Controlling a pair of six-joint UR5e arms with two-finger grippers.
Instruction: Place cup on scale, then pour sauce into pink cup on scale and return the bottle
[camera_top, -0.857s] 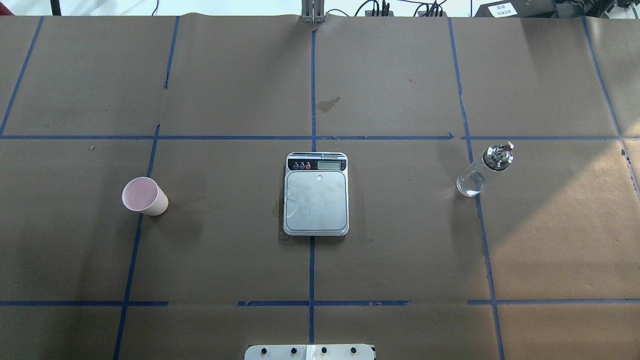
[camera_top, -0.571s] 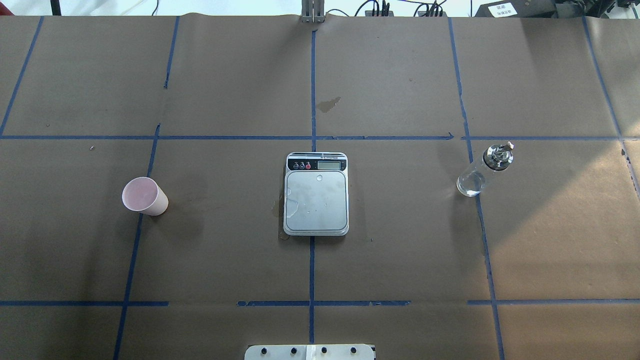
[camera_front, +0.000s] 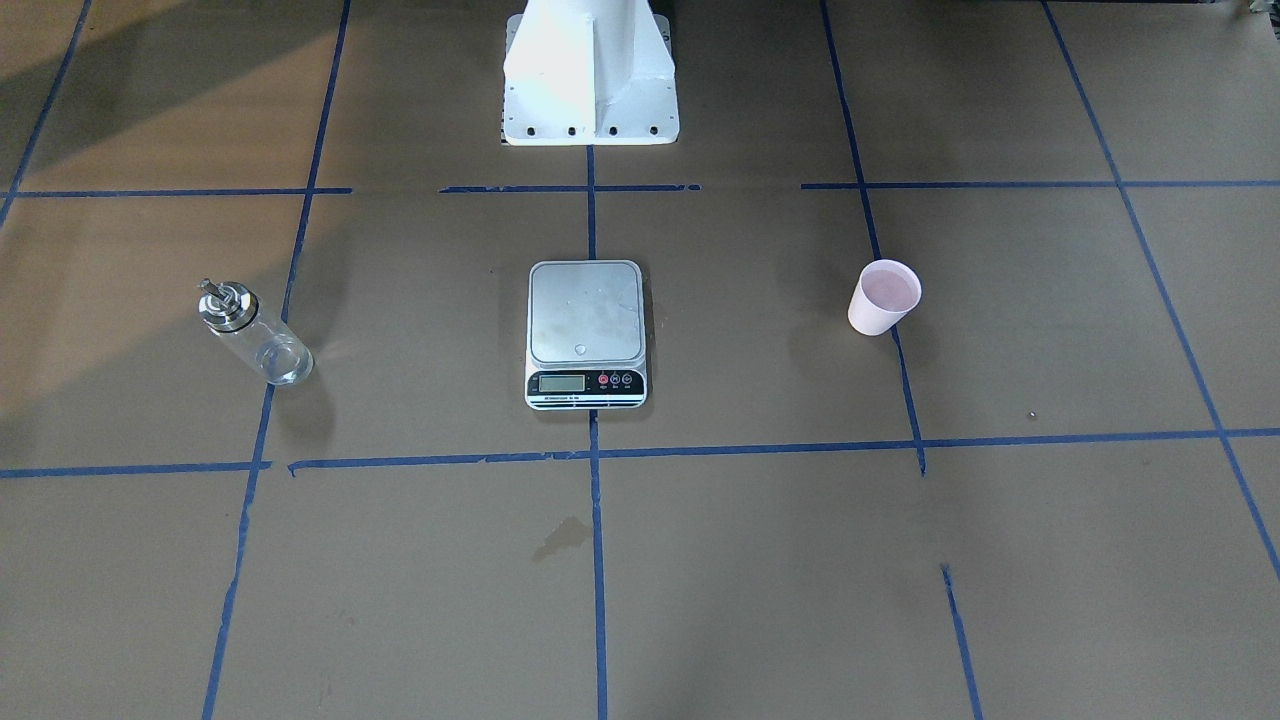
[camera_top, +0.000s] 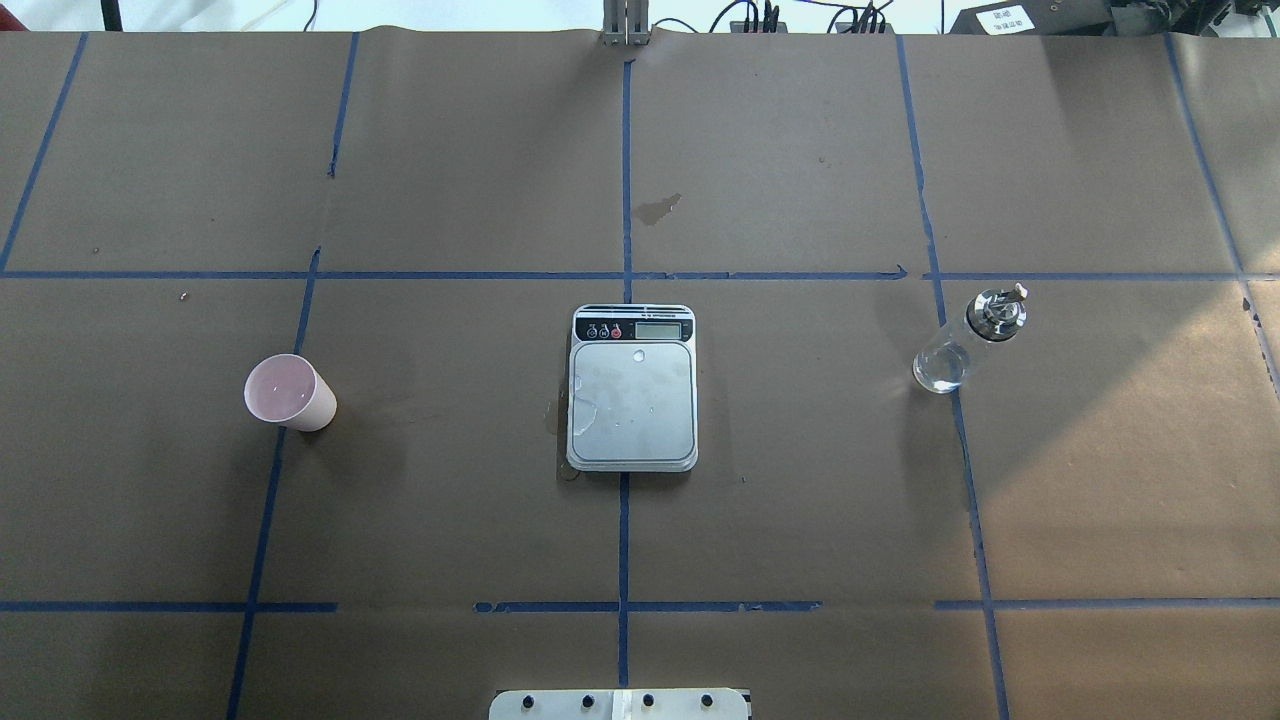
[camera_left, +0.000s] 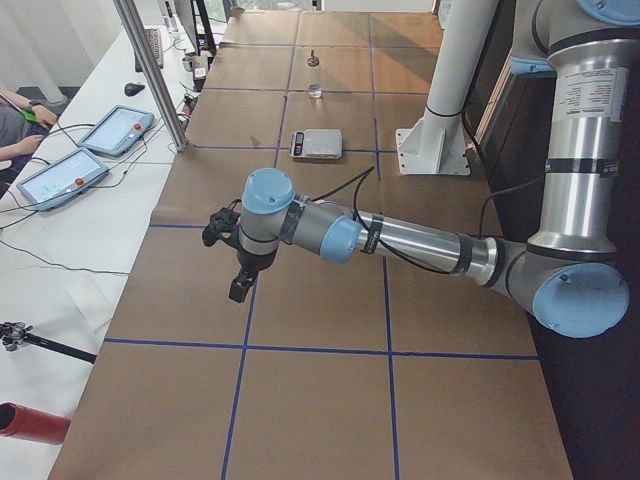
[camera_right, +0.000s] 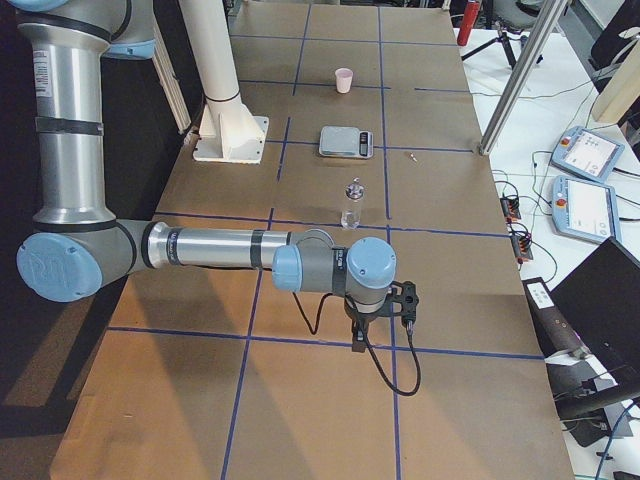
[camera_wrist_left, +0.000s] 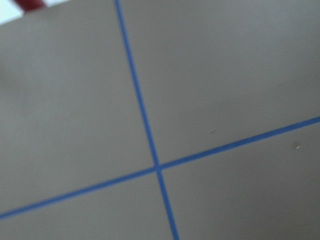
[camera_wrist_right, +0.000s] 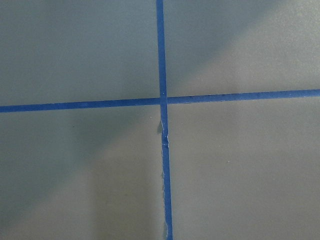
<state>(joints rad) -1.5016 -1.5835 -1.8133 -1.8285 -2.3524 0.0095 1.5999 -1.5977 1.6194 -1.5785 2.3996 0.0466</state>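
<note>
Jaws show only in the side views, and both pairs are wide open and grip nothing. The left gripper (camera_left: 238, 288) hangs over the table (camera_top: 800, 500), well apart from the cup (camera_top: 290, 393). Seen from overhead, the cup stands upright on the table at the scale's (camera_top: 632, 400) 9 o'clock, and the bottle (camera_top: 962, 345) stands at its 3 o'clock. The right gripper (camera_right: 357, 340) hangs over a tape cross (camera_wrist_right: 162, 100), well apart from the bottle.

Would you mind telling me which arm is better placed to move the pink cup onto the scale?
Left: the cup stands upright on the left arm's side of the scale.
</note>
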